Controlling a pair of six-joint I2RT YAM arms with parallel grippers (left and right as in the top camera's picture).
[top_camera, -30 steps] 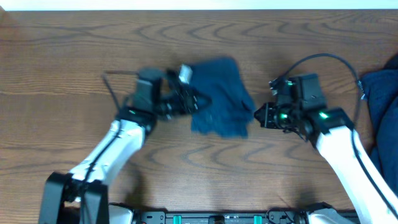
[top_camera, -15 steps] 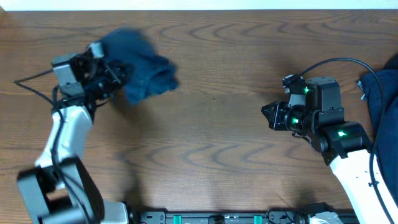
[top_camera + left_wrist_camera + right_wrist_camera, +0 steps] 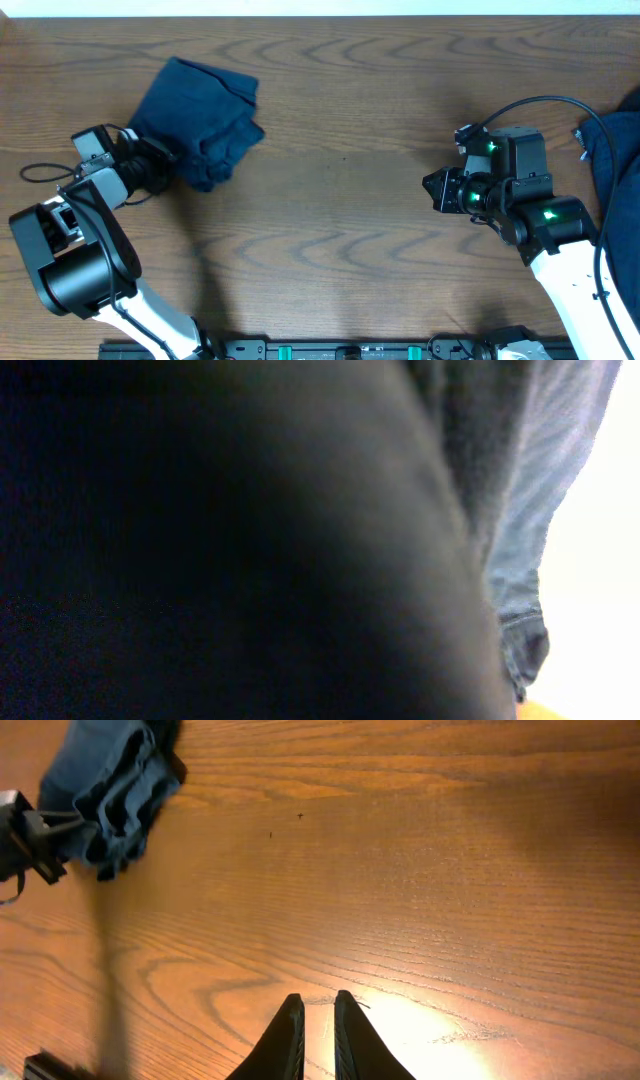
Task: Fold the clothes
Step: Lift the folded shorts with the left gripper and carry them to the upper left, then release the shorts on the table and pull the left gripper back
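Observation:
The clothes in hand are a bunched, dark navy pair of shorts (image 3: 203, 118) lying at the far left of the wooden table (image 3: 340, 250). My left gripper (image 3: 166, 166) is shut on their lower left edge. In the left wrist view dark cloth (image 3: 250, 540) fills nearly everything and hides the jaws, with a paler denim strip (image 3: 545, 510) at the right. My right gripper (image 3: 431, 190) hovers over bare wood at centre right, its fingers (image 3: 318, 1002) shut with only a slit between them and nothing held. The shorts (image 3: 105, 780) also show far off in the right wrist view.
More dark blue clothes (image 3: 618, 170) are piled at the table's right edge, behind my right arm. A black cable (image 3: 545, 100) loops above the right wrist. The left arm's cable (image 3: 45, 172) trails near the left edge.
My left arm has swung the shorts from the table's middle to the far left and set them lower. The right gripper has drawn back slightly to the right.

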